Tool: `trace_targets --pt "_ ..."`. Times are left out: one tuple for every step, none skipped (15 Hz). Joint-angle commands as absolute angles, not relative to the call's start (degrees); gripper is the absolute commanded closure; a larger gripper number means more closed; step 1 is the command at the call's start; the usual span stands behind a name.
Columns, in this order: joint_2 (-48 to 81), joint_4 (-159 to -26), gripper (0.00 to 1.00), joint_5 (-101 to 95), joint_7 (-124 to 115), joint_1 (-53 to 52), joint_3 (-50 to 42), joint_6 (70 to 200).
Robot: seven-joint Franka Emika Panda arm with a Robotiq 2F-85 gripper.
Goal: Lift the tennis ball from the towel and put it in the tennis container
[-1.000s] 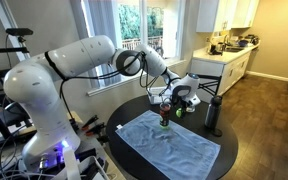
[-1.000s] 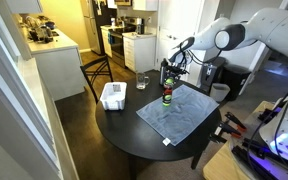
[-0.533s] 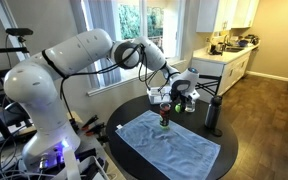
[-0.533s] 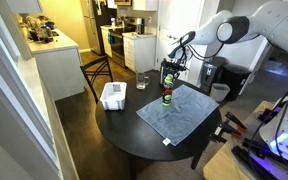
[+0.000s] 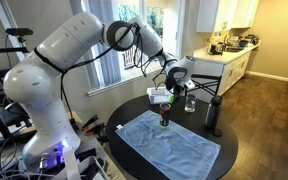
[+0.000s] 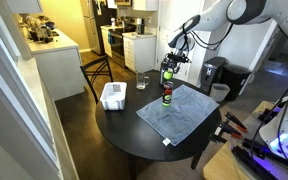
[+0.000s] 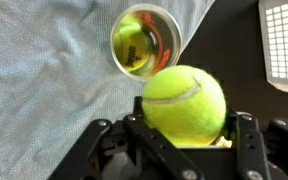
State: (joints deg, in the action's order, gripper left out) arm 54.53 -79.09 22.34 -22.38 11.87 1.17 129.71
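Between the fingers of the gripper (image 7: 180,135) sits the ball (image 7: 184,100), pinched from both sides and filling the gap between them in the wrist view. Just beyond it there lies the open mouth of the container (image 7: 146,40), offset to one side of the ball rather than straight beneath it, with something yellow-green showing inside. In both exterior views the gripper (image 5: 172,86) (image 6: 169,68) hangs above the upright container (image 5: 165,118) (image 6: 167,98), the ball close to its rim. The container stands at one edge of the towel (image 5: 174,147), which lies flat on the dark round table (image 5: 222,158). Off the towel, a white tub (image 6: 113,96) and a glass (image 6: 142,81) stand on the same table
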Motion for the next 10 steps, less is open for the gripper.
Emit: trace_targets --pt "46.76 -88.89 0.57 24.47 -18.95 11.85 2.67 123.71" --pt "45.78 -90.44 0.57 24.54 -18.6 11.57 2.7 122.53" --pt "44.97 -91.69 0.57 24.64 -18.46 11.29 2.63 121.63" --pt "44.47 -92.65 0.57 24.76 -18.54 11.07 2.4 120.85" --pt "44.17 -93.46 0.57 24.76 -18.67 10.74 2.03 120.64" --pt "43.91 -94.09 0.57 24.73 -18.92 10.58 1.76 120.11" --pt "43.71 -94.79 0.57 24.79 -18.98 10.51 1.56 120.35" --pt "43.5 -95.46 0.57 24.79 -19.01 10.56 1.27 120.78" --pt "43.39 -96.01 0.57 24.83 -18.96 10.52 1.03 121.42" --pt "43.42 -96.36 0.57 25.01 -18.82 10.57 0.82 122.22"
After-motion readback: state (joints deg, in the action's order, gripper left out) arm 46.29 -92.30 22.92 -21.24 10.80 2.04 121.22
